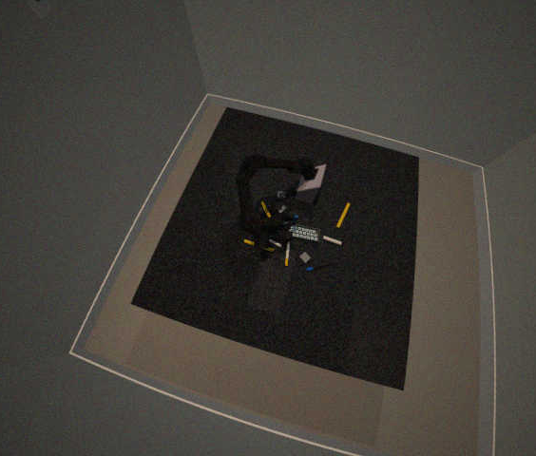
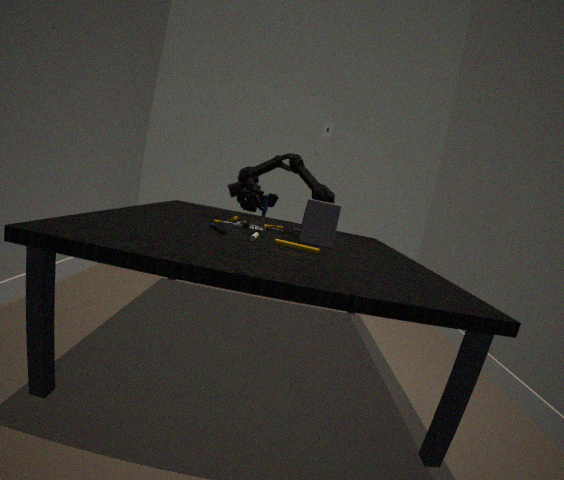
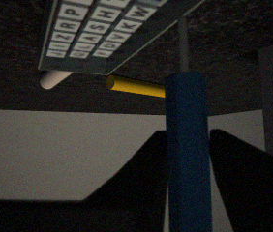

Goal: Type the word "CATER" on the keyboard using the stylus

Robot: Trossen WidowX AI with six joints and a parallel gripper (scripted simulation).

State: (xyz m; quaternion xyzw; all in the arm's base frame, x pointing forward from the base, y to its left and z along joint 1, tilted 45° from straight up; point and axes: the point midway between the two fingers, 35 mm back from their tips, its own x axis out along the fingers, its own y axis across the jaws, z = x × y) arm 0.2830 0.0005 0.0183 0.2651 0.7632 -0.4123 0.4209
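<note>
My gripper (image 2: 265, 201) (image 3: 188, 133) is shut on the blue stylus (image 2: 264, 207) (image 3: 187, 159), whose thin grey tip points down toward the table. A bit of blue (image 1: 296, 216) shows beside the dark gripper in the top view. The keyboard (image 1: 306, 232) (image 2: 256, 227) (image 3: 103, 21) lies on the black table, with pale lettered keys. In the wrist view it is at the upper left, and the stylus tip ends in line with its near edge. Whether the tip touches anything cannot be told. The arm hides the keyboard's left end in the top view.
An upright panel (image 1: 314, 178) (image 2: 320, 222) stands behind the keyboard near the arm's base. A white cylinder (image 1: 332, 240) (image 2: 254, 236) (image 3: 54, 78) and a yellow bar (image 1: 343, 215) (image 2: 296, 245) (image 3: 138, 87) lie beyond the keyboard. A grey block (image 1: 304, 256) and several other sticks lie around it.
</note>
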